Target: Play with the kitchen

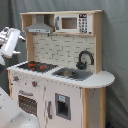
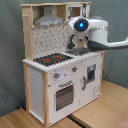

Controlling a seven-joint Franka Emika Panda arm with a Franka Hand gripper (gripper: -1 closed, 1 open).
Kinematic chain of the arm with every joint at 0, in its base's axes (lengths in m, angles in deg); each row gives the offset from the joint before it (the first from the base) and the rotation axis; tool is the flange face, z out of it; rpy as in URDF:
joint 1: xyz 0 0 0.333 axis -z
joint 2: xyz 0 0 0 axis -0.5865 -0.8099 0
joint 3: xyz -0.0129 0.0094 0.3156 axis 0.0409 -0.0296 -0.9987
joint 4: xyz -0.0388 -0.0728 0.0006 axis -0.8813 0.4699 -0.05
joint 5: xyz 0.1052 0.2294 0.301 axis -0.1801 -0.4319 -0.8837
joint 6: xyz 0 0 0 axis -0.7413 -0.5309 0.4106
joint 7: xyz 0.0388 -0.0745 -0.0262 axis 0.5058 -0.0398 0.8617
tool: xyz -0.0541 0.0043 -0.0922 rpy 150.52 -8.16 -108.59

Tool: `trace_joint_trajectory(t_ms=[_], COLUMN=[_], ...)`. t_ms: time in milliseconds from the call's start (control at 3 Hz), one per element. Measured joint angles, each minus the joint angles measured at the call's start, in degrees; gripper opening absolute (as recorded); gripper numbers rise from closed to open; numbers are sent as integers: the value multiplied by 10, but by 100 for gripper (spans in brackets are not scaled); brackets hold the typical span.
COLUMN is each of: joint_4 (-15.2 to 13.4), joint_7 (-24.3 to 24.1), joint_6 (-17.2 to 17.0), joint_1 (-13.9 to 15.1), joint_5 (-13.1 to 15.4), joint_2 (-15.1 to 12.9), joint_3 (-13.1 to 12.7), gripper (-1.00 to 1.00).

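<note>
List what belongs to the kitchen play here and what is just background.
Job: the kitchen, with hob, sink, faucet, oven door, hood, microwave; robot arm.
Background: grey curtain, wooden table.

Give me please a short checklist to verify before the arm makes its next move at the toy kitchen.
1. Kitchen stands upright, both exterior views: ok.
2. Oven door closed, second exterior view: ok.
3. Hob free of loose items, first exterior view: ok.
4. Arm clear of the faucet, first exterior view: ok.
5. Claw position and opening: left of the kitchen, open.
6. Microwave door closed, first exterior view: ok.
</note>
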Motion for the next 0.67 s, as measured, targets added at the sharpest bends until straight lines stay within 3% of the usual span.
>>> trace_joint_trajectory(t_ms=[667], joint_4=[-46], joint_7=[0], joint_6=[17], joint_1=[-9], joint_5=[114], joint_2=[21], joint_3=[-60], gripper=[100])
